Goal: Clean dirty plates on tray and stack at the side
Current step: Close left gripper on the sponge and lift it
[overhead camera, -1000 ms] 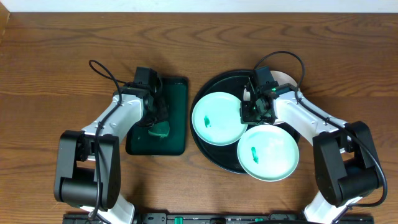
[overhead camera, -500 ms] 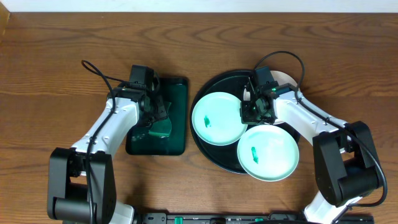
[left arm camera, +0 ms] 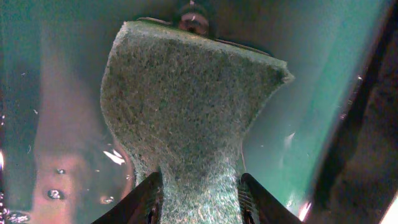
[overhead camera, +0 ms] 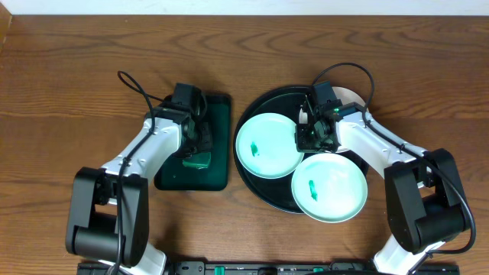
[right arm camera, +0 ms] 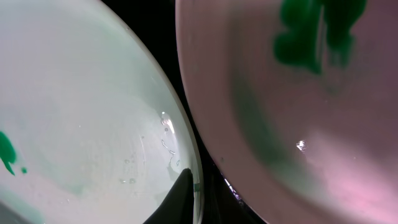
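Three pale plates lie on the round black tray (overhead camera: 263, 103): one at the left (overhead camera: 267, 149), one at the front right (overhead camera: 332, 191), and one at the back right (overhead camera: 353, 97) mostly hidden by my right arm. The first two carry a small green smear. My right gripper (overhead camera: 312, 140) sits where the plates meet. In the right wrist view one finger (right arm camera: 186, 186) rests inside the rim of a plate (right arm camera: 81, 112), beside another smeared plate (right arm camera: 298, 124); the other finger is hidden. My left gripper (overhead camera: 195, 153) (left arm camera: 199, 180) is part open over the green sponge (left arm camera: 186, 93).
The sponge lies in a wet, dark green rectangular tray (overhead camera: 218, 114) (left arm camera: 323, 81) left of the black tray. Bare wooden table (overhead camera: 76, 76) surrounds both trays. The black tray shows between the two plates in the right wrist view (right arm camera: 163, 37).
My left arm swung a little left and then back right, staying over the green tray. The right arm and the plates have not moved.
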`<state>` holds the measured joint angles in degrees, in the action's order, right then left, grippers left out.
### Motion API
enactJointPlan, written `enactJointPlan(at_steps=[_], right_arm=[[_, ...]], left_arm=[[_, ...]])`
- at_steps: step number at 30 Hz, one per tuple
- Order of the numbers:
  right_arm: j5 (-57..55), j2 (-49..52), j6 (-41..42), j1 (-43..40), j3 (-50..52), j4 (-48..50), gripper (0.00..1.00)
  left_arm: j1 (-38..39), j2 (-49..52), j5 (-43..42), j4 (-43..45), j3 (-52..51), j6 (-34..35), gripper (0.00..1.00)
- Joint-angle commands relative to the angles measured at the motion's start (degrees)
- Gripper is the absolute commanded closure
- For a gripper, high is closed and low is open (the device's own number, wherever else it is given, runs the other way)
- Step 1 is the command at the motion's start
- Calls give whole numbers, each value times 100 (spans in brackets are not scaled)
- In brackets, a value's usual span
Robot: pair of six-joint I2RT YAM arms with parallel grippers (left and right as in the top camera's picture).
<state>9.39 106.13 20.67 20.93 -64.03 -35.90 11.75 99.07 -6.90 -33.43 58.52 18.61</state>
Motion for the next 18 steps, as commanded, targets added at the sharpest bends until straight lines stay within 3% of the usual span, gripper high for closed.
enactJointPlan(at_steps=[1, 18], right_arm=[[-17, 39, 28, 129, 24, 15, 92], [-17, 39, 28, 129, 24, 20, 92]], left_arm=[[-20, 87, 238, 4, 136, -94, 59], [-9, 153, 247, 17, 61, -96, 59]])
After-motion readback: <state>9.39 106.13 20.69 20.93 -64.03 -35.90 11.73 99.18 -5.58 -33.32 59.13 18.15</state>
